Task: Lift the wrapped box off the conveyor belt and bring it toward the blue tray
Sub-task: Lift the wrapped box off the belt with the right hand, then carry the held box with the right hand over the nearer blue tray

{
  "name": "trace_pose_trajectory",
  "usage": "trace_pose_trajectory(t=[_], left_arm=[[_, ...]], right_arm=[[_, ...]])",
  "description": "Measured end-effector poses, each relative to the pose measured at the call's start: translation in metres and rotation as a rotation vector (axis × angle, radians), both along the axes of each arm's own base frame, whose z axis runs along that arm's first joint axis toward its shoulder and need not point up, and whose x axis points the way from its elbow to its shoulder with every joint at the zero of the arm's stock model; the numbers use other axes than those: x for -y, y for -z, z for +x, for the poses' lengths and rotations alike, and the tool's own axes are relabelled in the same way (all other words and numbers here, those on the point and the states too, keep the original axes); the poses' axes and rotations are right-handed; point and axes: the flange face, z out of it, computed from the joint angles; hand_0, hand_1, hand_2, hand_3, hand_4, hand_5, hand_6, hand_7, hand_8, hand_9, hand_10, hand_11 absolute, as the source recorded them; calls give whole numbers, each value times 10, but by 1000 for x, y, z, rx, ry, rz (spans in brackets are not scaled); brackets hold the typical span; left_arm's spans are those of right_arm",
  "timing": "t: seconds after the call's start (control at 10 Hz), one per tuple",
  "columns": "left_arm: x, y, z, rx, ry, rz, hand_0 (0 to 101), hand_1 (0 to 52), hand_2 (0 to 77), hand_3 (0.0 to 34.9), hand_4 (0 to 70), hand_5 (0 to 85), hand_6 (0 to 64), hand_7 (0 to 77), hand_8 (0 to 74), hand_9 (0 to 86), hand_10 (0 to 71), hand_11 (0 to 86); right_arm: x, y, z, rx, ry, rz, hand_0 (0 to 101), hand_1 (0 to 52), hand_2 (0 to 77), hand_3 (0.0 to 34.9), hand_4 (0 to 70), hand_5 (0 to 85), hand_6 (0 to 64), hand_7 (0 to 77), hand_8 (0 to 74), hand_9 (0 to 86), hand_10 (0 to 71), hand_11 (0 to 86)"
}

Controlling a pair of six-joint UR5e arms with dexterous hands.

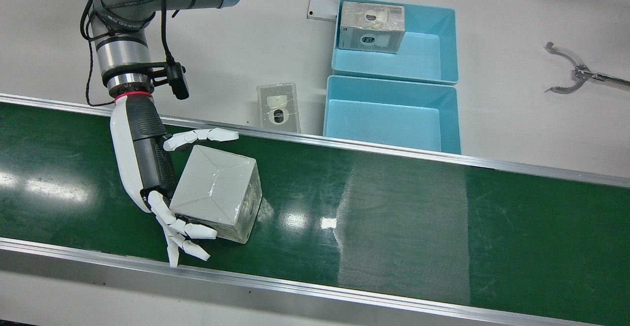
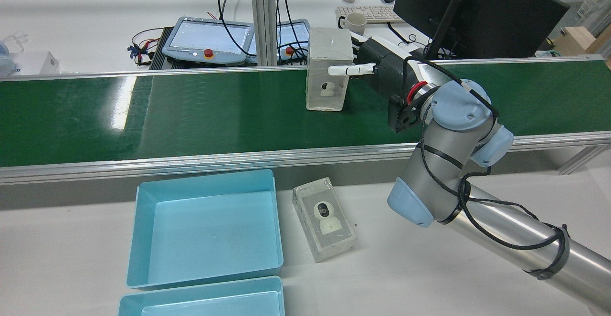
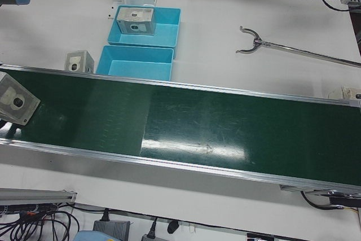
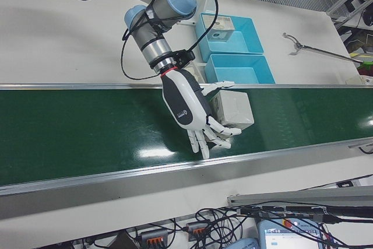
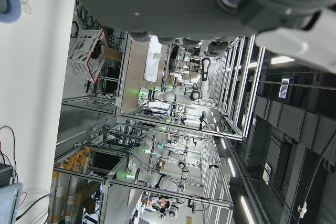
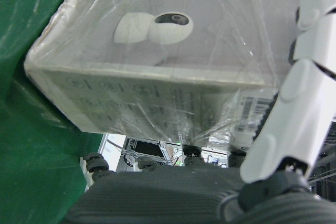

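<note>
Glossy green conveyor belt (image 1: 393,208), scuffed and reflecting the lights. The right hand (image 1: 147,168) has its white fingers (image 1: 199,136) wrapped around the wrapped box (image 1: 216,190), a crinkly plastic-covered cube above the belt, well apart from the smooth blue tray (image 1: 393,119). The left hand is open and empty.

Right arm (image 1: 123,35): silver-grey metal tube segments, pale blue joint caps, black cable looped along its length and strapped on with black bands. Wrist: ribbed grey collar, thin red ring, small black camera block (image 1: 178,81) on a black bracket. Right hand (image 1: 147,168): glossy white shell, black ribbed panels on the palm side, white segmented fingers (image 1: 189,232) with dark joints, small round logo on its back. Left hand (image 5: 210,3): grey ribbed underside, white edge.
</note>
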Motion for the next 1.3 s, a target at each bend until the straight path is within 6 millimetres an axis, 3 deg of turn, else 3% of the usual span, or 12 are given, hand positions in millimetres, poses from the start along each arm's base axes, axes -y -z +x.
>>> trace_pose_trajectory(t=[0.2, 0.3, 0.4, 0.5, 0.6, 0.7, 0.8, 0.9, 1.0, 1.1, 1.2, 1.3], left_arm=[[0, 0, 0, 0, 0, 0, 0, 0, 5, 0, 0, 5, 0, 5, 5, 0, 0, 0], [0, 0, 0, 0, 0, 0, 0, 0, 11, 0, 0, 5, 0, 5, 5, 0, 0, 0], [0, 0, 0, 0, 0, 0, 0, 0, 11, 0, 0, 5, 0, 5, 5, 0, 0, 0], [0, 0, 0, 0, 0, 0, 0, 0, 11, 0, 0, 5, 0, 5, 0, 0, 0, 0], [0, 0, 0, 0, 0, 0, 0, 0, 11, 0, 0, 5, 0, 5, 5, 0, 0, 0], [0, 0, 0, 0, 0, 0, 0, 0, 11, 0, 0, 5, 0, 5, 5, 5, 0, 0], [0, 0, 0, 0, 0, 0, 0, 0, 11, 0, 0, 5, 0, 5, 5, 5, 0, 0], [0, 0, 0, 0, 0, 0, 0, 0, 5, 0, 0, 5, 0, 5, 5, 0, 0, 0], [0, 0, 0, 0, 0, 0, 0, 0, 5, 0, 0, 5, 0, 5, 5, 0, 0, 0], [0, 0, 0, 0, 0, 0, 0, 0, 5, 0, 0, 5, 0, 5, 5, 0, 5, 0], [0, 0, 0, 0, 0, 0, 0, 0, 5, 0, 0, 5, 0, 5, 5, 0, 0, 0], [0, 0, 0, 0, 0, 0, 0, 0, 5, 0, 0, 5, 0, 5, 5, 0, 0, 0]], right_arm=[[0, -1, 1, -1, -2, -3, 396, 82, 191, 286, 191, 267, 0, 175, 0, 38, 71, 93], [0, -2, 2, 0, -3, -6, 396, 82, 191, 286, 191, 267, 0, 175, 0, 38, 71, 93], [0, -2, 2, 3, -7, -8, 406, 49, 284, 295, 251, 333, 65, 278, 65, 125, 142, 180], [1, -2, 3, 8, -15, -10, 398, 44, 289, 291, 256, 349, 153, 360, 175, 213, 175, 240], [0, 0, 5, 17, -20, -11, 395, 38, 289, 266, 256, 355, 224, 425, 267, 300, 180, 262], [-2, 5, 7, 32, -23, -3, 388, 38, 289, 230, 256, 355, 256, 447, 311, 415, 180, 267], [-5, 15, 11, 54, -25, 14, 380, 33, 295, 194, 256, 355, 305, 480, 305, 485, 202, 289], [-11, 29, 15, 81, -31, 38, 380, 33, 295, 194, 256, 355, 305, 480, 305, 485, 202, 289], [-23, 46, 13, 114, -30, 68, 373, 27, 295, 150, 256, 355, 316, 491, 316, 496, 218, 322], [-40, 61, 3, 148, -17, 92, 373, 27, 295, 150, 256, 355, 316, 491, 316, 496, 218, 322], [-59, 73, -15, 180, -2, 106, 372, 27, 295, 209, 224, 475, 316, 507, 289, 464, 175, 289], [-80, 87, -36, 214, 13, 115, 376, 27, 295, 221, 224, 485, 316, 507, 278, 442, 185, 267]])
